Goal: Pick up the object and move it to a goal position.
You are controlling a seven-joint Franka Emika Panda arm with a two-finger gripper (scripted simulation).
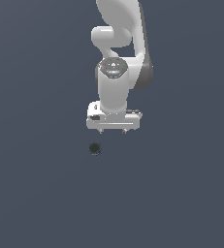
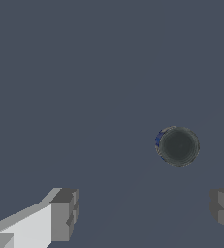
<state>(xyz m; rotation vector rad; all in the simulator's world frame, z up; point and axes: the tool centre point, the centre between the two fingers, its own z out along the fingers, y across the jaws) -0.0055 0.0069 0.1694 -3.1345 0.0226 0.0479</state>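
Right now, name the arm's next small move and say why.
Probably shift the open gripper sideways toward the exterior view's left and nearer the camera, over the object, before descending. In the wrist view the object lies outside the gap between the fingers.

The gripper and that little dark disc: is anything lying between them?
Nothing. In the exterior view, only bare grey floor separates the gripper from the object.

Exterior view — high, looking steeply down on the arm [image 1: 117,63] and flat grey floor [image 1: 36,193], far enough to frame the whole wrist. Wrist view — close, facing down past two grey fingers [image 2: 65,213] at the same floor. Both views share the object [image 1: 94,147] [image 2: 178,146] and surrounding floor.
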